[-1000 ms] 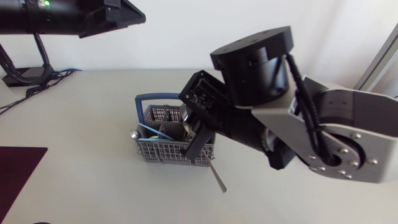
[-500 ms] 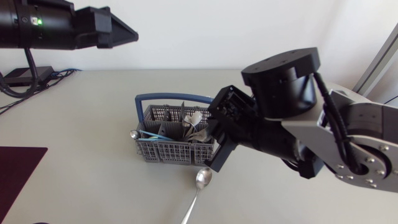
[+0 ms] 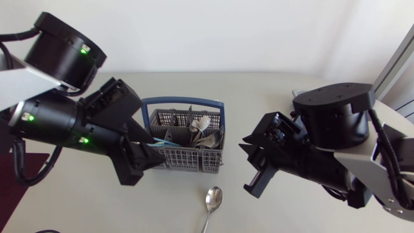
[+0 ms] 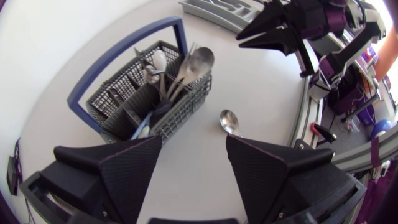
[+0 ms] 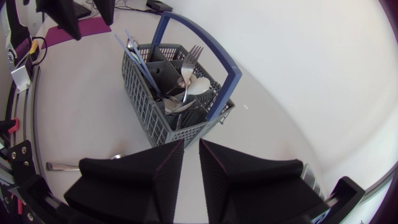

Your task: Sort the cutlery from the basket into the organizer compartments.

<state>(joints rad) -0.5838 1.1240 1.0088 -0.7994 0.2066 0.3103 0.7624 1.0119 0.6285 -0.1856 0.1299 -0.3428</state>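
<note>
The grey cutlery basket (image 3: 183, 155) with its blue handle stands mid-table, holding spoons, a fork and a light-blue utensil (image 5: 163, 81). A silver spoon (image 3: 212, 199) lies flat on the table in front of it, free of both grippers. My left gripper (image 3: 139, 167) hangs just left of the basket, fingers wide open and empty (image 4: 193, 177); the basket (image 4: 149, 93) and spoon (image 4: 229, 121) lie ahead of it. My right gripper (image 3: 257, 169) is to the basket's right, its fingers (image 5: 143, 180) a narrow slit apart with nothing between them. The spoon's handle (image 5: 62, 166) shows beside it.
A dark red mat (image 3: 19, 175) lies at the table's left edge. A grey organizer's corner (image 3: 299, 94) shows behind my right arm, and its edge (image 4: 217, 7) shows beyond the basket. Bare tabletop lies in front of the basket around the spoon.
My right gripper let go of the spoon, which now lies on the table, and drew back to the right. My left arm came down beside the basket's left side.
</note>
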